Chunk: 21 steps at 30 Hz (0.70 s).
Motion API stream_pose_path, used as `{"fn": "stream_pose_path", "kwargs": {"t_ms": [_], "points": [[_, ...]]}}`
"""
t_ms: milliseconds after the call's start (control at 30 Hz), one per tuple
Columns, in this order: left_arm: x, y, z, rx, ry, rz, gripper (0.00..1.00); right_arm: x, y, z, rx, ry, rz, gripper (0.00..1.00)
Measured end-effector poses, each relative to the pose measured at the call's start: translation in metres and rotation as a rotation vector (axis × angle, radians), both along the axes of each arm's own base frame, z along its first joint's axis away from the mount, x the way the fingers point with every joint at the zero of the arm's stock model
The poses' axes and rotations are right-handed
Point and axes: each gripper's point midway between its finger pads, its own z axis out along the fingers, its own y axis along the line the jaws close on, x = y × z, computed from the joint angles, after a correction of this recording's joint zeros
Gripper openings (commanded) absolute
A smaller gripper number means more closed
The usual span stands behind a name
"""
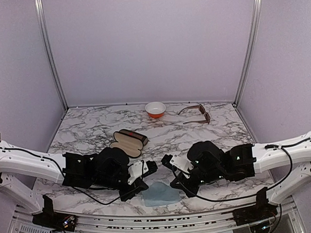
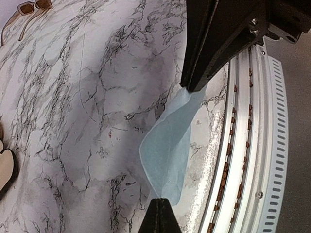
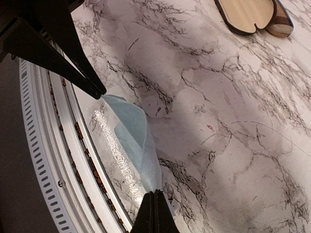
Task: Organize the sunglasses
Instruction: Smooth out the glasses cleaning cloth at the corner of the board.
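Observation:
The brown sunglasses (image 1: 196,113) lie unfolded at the back right of the marble table; they also show in the left wrist view (image 2: 31,12). The small black pair is out of view. A light blue cloth (image 1: 159,193) lies at the near edge between both grippers. My left gripper (image 1: 139,188) is shut on one corner of the cloth (image 2: 167,155), its tip (image 2: 163,204) pinching it. My right gripper (image 1: 178,183) is shut on the opposite corner of the cloth (image 3: 136,136), its tip (image 3: 154,196) pinching it. The cloth is partly lifted and curled between them.
An open brown case (image 1: 128,142) lies left of centre, also seen in the right wrist view (image 3: 252,17). An orange and white bowl (image 1: 155,109) stands at the back middle. The metal table rim (image 2: 252,145) runs right by the cloth.

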Motion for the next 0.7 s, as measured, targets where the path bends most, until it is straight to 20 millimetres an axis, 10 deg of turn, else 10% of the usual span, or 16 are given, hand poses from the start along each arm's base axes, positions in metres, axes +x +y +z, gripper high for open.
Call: {"fn": "stream_pose_path", "kwargs": {"t_ms": [700], "points": [[0.047, -0.007, -0.033, 0.033, -0.005, 0.044, 0.00, 0.049, -0.009, -0.040, -0.094, -0.007, -0.090, 0.00]]}}
